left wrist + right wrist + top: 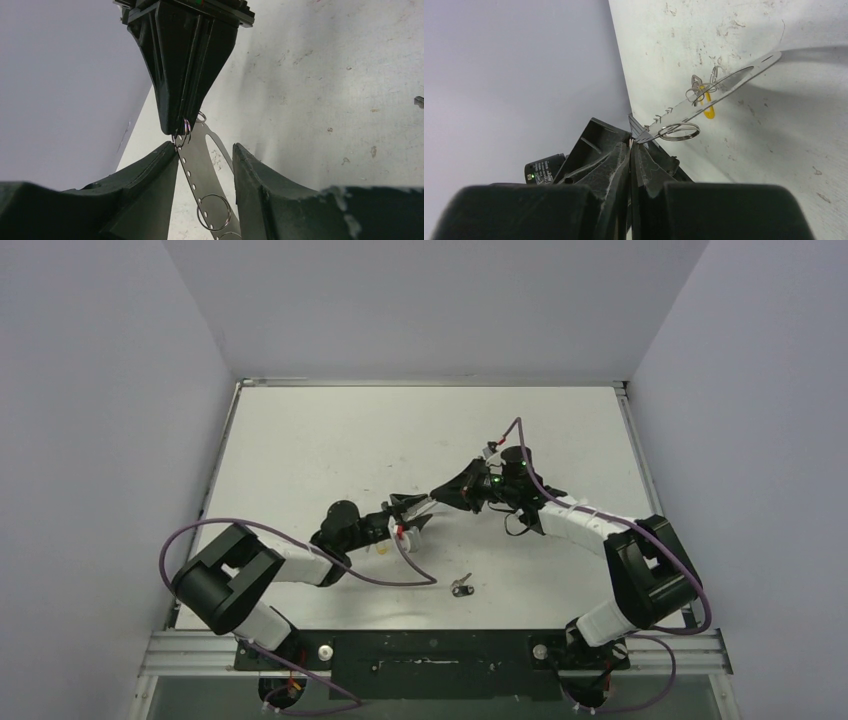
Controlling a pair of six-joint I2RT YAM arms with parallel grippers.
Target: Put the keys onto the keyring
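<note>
Pinching one end of the thin, flat silvery metal keyring, strung with small rings, the right gripper has its jaws clamped tight on it. The left gripper faces it, jaws apart, with the strip running between them. A small yellow-headed key and a black-headed key lie on the white table.

Scuffed white table, one small key near its front edge
</note>
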